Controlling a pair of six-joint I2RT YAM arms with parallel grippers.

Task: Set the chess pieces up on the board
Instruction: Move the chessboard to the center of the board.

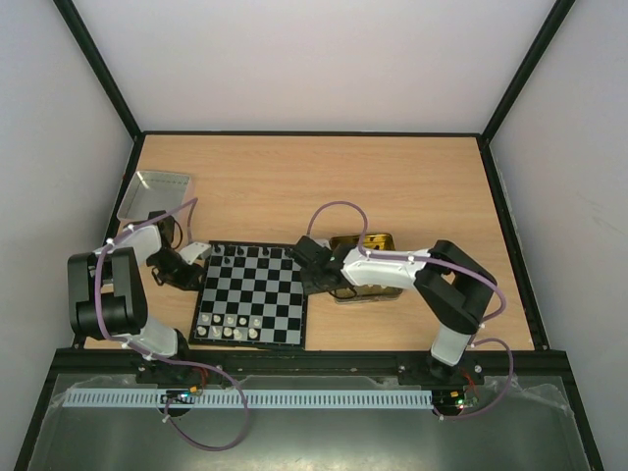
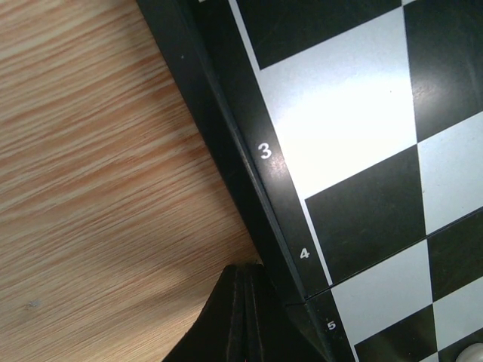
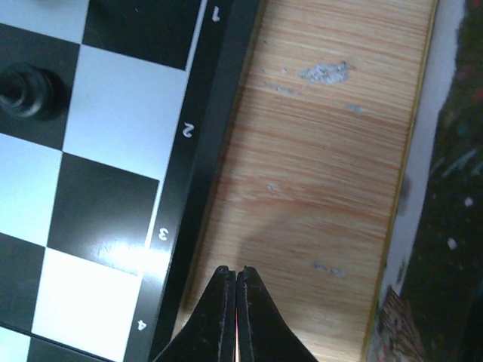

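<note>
As board (image 1: 257, 289) lies between, left hand (image 2: 243, 271) closed; right hand (image 3: 235, 271) likewise.

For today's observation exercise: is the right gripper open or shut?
Shut. In the right wrist view the right gripper has its fingers meeting with no gap, holding nothing, beside the board.

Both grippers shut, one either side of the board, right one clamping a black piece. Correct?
No. The right gripper is shut on nothing: the right wrist view shows its fingers pressed together over the table beside the board. The rest holds.
</note>
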